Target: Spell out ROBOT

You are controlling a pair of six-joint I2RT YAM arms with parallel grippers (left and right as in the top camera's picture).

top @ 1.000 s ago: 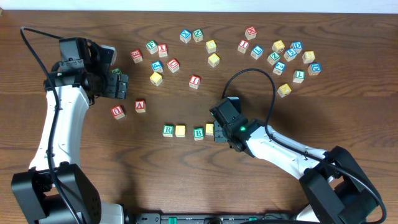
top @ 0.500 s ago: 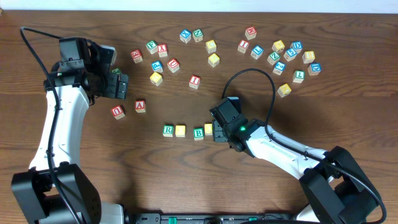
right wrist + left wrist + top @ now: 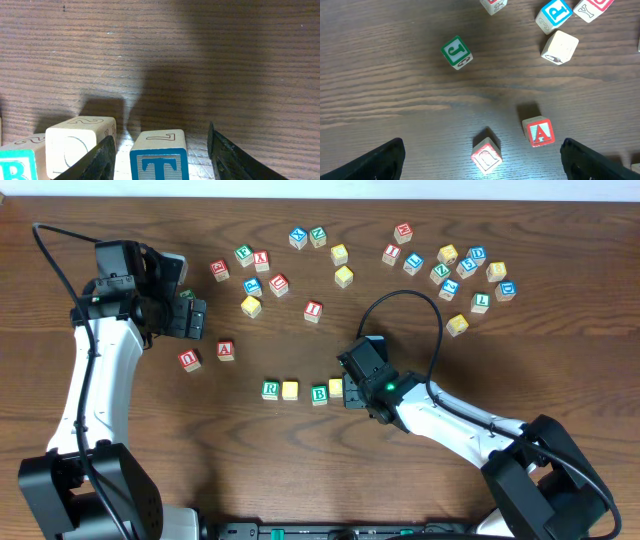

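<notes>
Right gripper (image 3: 159, 144) stood open astride T block (image 3: 159, 161), a gap each side | T block sat just beside second yellow block (image 3: 80, 144), after R block (image 3: 270, 389), first yellow block (image 3: 290, 390), B block (image 3: 319, 394) | left gripper (image 3: 482, 152) spread wide

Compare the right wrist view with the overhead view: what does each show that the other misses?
Only the right wrist shows the T cube, standing free between the open fingers of the right tool. Only the overhead shows the R cube, the A cube and the left tool. Both show the B cube and the plain cube beside it.
</notes>
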